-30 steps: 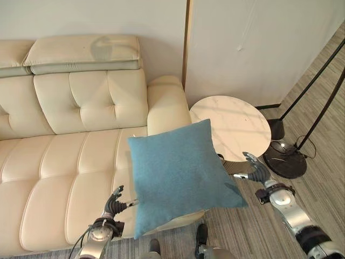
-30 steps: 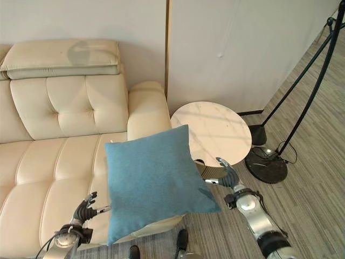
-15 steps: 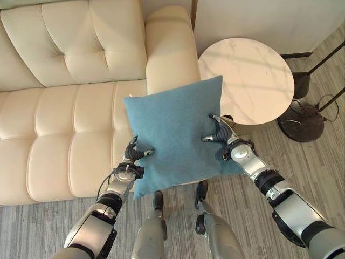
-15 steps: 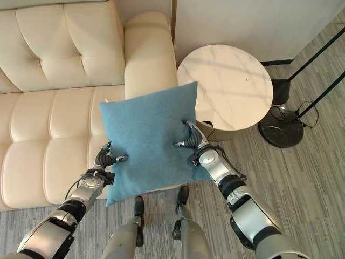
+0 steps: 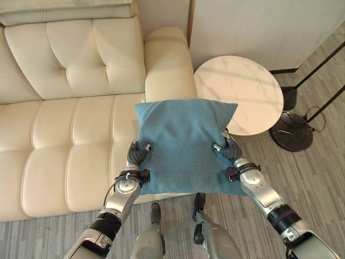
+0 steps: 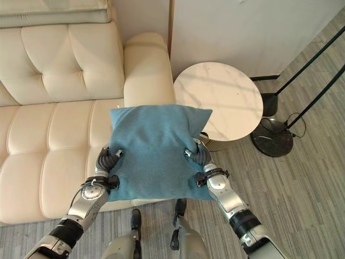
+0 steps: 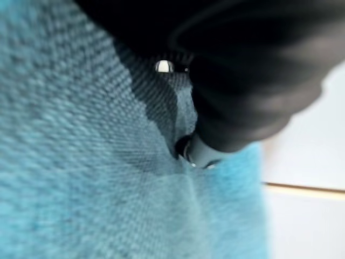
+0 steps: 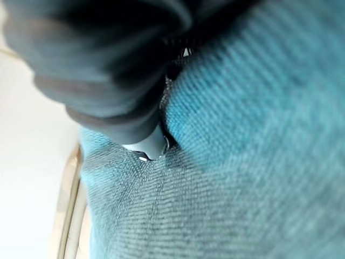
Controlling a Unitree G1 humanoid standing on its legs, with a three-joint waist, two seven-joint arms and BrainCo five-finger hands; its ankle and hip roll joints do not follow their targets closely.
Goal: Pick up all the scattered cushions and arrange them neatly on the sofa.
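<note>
Both robot hands were clamped on the cushion: the left robot hand [image 5: 136,156] pinched its left edge and the right robot hand [image 5: 229,152] pinched its right edge, fingers curled into the blue fabric. The cushion [image 5: 186,145] hung between the two hands, held flat and facing up, its far edge reaching beyond the fingers toward the sofa arm. In the left wrist view, the cloth [image 7: 81,178] pressed right against the dark cover, and in the right wrist view the weave [image 8: 242,151] bunched beside the thumb. The sofa [image 5: 70,129] lay past and to the left of the left hand, its seat partly under the cushion. A round desk [image 5: 242,94] stood just beyond the right hand, with a lamp base [image 5: 294,132] on the floor further to the right.
</note>
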